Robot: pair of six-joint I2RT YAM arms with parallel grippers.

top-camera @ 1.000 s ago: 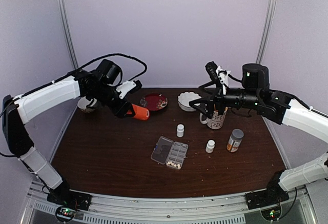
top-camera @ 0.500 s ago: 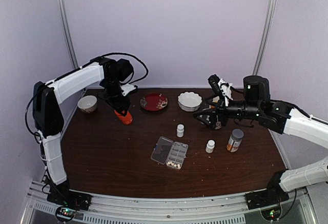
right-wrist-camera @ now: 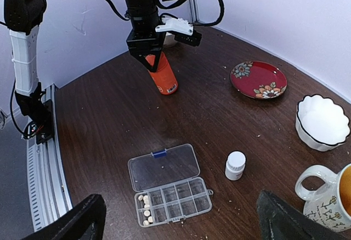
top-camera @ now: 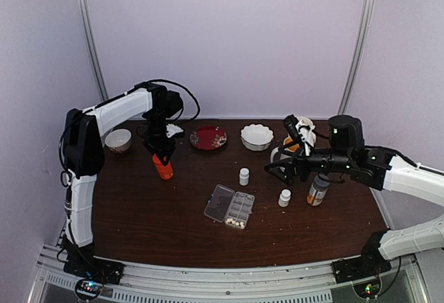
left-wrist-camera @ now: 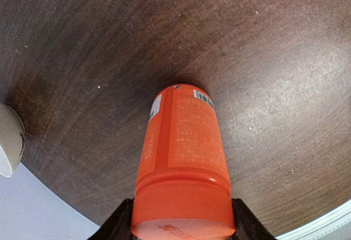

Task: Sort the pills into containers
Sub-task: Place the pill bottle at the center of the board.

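The clear pill box [top-camera: 236,209] lies open at the table's middle, its lid [right-wrist-camera: 163,167] folded back. Several cream pills [right-wrist-camera: 145,210] fill the two end containers [right-wrist-camera: 174,200]; the other cells look empty. The same pills [top-camera: 236,224] show at the box's near end in the top view. My left gripper [top-camera: 159,154] is shut on the cap end of an orange bottle [left-wrist-camera: 184,152], which stands nearly upright with its base on the wood. My right gripper [right-wrist-camera: 184,223] hangs open near the mug, nothing between its fingers [right-wrist-camera: 77,221].
Two small white bottles [top-camera: 244,176] [top-camera: 285,197] and a grey-capped bottle [top-camera: 318,190] stand right of the box. A red plate [top-camera: 209,137], a white scalloped bowl [top-camera: 257,136] and a flowered mug [right-wrist-camera: 326,196] sit at the back. A small bowl [top-camera: 118,139] is far left.
The left arm swung the orange bottle from lying sideways in the air to upright, base down on the table. The right gripper moved from over the mug forward and lower.
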